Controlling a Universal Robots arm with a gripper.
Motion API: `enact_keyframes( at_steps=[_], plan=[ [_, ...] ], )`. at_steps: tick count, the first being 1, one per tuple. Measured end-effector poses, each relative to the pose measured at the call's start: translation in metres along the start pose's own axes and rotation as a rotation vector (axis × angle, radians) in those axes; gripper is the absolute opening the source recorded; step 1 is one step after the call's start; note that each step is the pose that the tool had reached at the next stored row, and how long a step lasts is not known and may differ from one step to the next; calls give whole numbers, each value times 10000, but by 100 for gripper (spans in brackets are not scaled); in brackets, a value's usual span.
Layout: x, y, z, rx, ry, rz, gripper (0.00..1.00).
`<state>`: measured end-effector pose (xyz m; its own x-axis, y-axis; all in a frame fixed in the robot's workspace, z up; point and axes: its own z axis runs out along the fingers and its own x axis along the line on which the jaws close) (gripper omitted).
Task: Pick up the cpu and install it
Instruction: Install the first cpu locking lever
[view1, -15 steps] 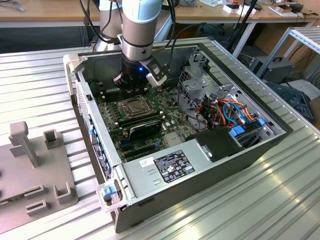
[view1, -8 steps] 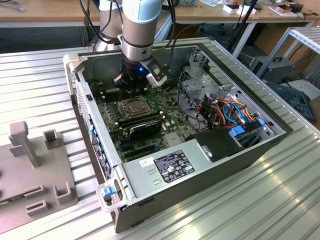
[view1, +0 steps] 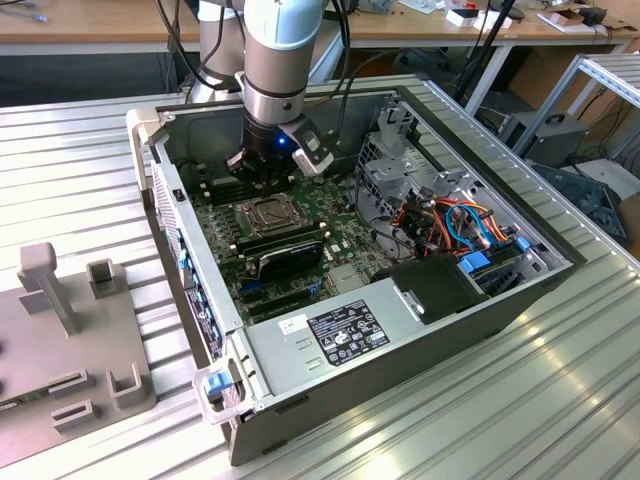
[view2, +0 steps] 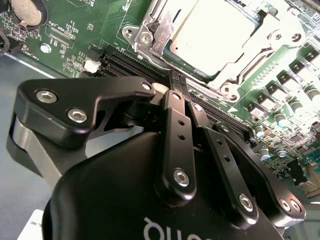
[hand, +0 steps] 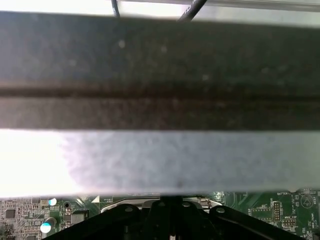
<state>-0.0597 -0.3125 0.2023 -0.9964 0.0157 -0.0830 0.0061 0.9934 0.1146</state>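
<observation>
An open grey metal computer case (view1: 330, 340) lies on its side, top uncovered. The black gripper (view2: 179, 80), fingers pressed together, hangs low above the green motherboard (view1: 235, 245) beside the metal-framed processor socket (view1: 268, 212), which holds the silvery square cpu (view2: 215, 32). A grey case wall (hand: 160, 160) stands close behind; a steel drive cage (view1: 400, 175) and coloured cables (view1: 455, 225) crowd the exterior view's right.
</observation>
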Motion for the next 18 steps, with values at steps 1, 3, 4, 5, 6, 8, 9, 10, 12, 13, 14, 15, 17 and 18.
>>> enact_keyframes(
  at_steps=[1, 3, 4, 5, 6, 8, 9, 10, 12, 13, 14, 15, 17, 18],
  plan=[
    [0, 0, 2, 3, 0, 0, 11],
    [1, -1, 7, 5, -1, 0, 11],
    [1, -1, 9, 6, 0, -1, 11],
    [1, -1, 11, 7, 0, 0, 11],
    [1, -1, 13, 7, -1, -1, 11],
    [2, 1, 16, 7, -2, 1, 11],
    [2, 6, 17, 8, 0, 0, 11],
    [2, 12, 18, 10, 0, 0, 11],
    [2, 20, 19, 9, 0, 0, 11],
    [2, 22, 21, 6, 0, -2, 11],
    [1, 23, 23, 5, -1, -2, 11],
    [2, 23, 25, 6, 0, -1, 11],
    [3, 22, 33, 9, 2, -1, 11],
    [4, 20, 41, 10, 3, -1, 11]
  ],
)
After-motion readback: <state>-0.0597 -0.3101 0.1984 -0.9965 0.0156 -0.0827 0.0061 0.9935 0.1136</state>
